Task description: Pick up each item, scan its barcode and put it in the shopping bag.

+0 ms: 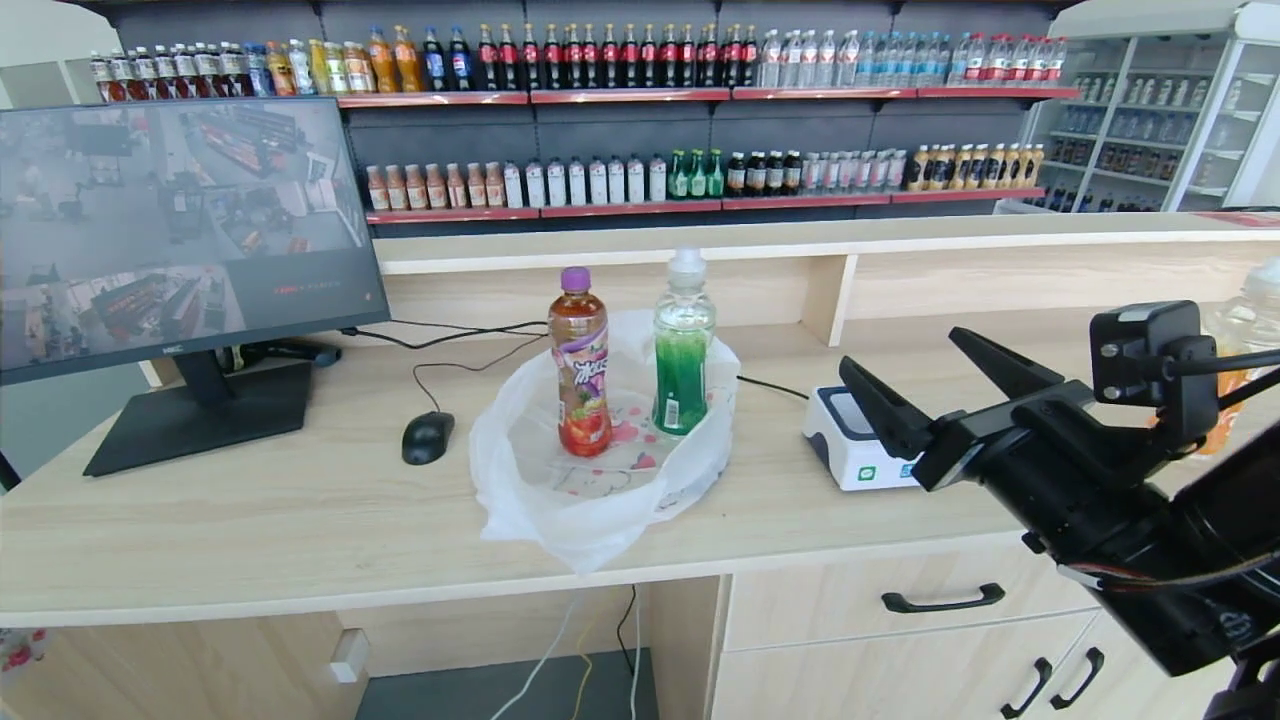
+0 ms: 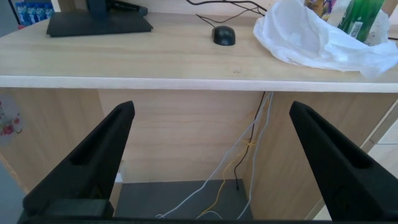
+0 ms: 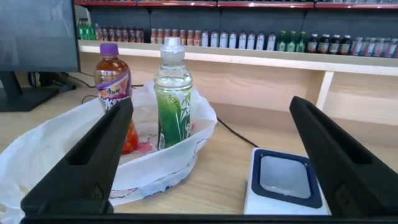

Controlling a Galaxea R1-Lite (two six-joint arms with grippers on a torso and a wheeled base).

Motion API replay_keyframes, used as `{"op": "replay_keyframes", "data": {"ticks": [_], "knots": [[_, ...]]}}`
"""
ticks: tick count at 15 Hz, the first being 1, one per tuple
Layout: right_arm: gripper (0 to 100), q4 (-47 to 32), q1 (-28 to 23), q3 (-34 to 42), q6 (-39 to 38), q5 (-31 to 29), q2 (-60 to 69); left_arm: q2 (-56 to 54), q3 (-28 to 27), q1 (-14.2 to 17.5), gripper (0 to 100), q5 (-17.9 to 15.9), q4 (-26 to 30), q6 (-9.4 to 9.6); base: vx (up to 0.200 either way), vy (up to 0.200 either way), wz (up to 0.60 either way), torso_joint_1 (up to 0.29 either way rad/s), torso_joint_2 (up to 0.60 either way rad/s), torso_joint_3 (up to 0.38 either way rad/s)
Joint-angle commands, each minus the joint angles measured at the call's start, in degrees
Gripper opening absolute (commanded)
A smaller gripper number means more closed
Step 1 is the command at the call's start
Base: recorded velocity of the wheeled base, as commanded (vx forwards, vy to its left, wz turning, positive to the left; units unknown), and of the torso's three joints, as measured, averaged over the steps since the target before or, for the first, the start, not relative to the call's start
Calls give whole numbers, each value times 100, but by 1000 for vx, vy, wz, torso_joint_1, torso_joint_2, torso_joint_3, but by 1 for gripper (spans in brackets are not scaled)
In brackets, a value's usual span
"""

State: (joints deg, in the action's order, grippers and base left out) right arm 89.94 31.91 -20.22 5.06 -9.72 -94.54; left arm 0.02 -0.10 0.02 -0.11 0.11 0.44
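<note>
Standing upright inside the shopping bag (image 1: 530,500) are two bottles. The left one is a tea bottle (image 1: 580,365) with a purple cap, a bright printed wrap and amber-red liquid. The right one is a clear bottle (image 1: 683,345) with a white cap and a green label, its upper part see-through. The bag is thin white plastic, crinkled and slumped open, with its rim folded down around the bottles' bases. It sits on the middle of the counter (image 1: 250,520) - a smooth, pale wood-grain surface - and one lobe droops over the near edge.

To the right of the bag lies the scanner (image 1: 845,450), a squat white box with rounded corners and a dark top framing a glassy window. Just above and near it hovers the right gripper (image 1: 905,352), its matte black wedge-shaped fingers spread wide and empty. Farther right, partly hidden behind that arm, stands another bottle (image 1: 1245,325), clear with orange liquid.

The left gripper (image 2: 208,112) is low in front of the counter - facing the wooden panel under its edge - with its fingers likewise apart and holding nothing.

Left of the bag rests a glossy black mouse (image 1: 428,437), and beyond it a flat monitor (image 1: 180,220) on a square black stand.
</note>
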Motion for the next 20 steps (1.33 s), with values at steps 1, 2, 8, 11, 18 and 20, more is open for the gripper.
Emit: {"op": "replay_keyframes", "data": {"ticks": [1, 2, 8, 11, 18, 20], "knots": [[100, 6, -1, 45, 4, -4, 50, -2, 10, -2, 100, 2, -2, 0, 0, -200, 0, 2, 2, 7], [100, 6, -36, 71, 4, 5, 67, -2, 1, -2, 100, -7, -2, 0, 0, -200, 0, -7, -2, 7], [100, 6, -142, 71, -5, 5, 199, -2, 10, -2, 100, 2, -2, 0, 0, -200, 0, 1, 6, 4], [100, 6, -133, -315, 13, -4, 137, -2, 1, -2, 100, 2, -2, -9, 0, -200, 0, 4, 1, 4], [100, 6, -124, -96, 4, -4, 6, -2, 1, -2, 100, 2, -2, -18, 0, -200, 0, 2, 0, 2], [100, 6, -107, -17, -5, -4, 6, -2, 1, -2, 100, 2, -2, -35, 0, -200, 0, 5, 5, 5]]}}
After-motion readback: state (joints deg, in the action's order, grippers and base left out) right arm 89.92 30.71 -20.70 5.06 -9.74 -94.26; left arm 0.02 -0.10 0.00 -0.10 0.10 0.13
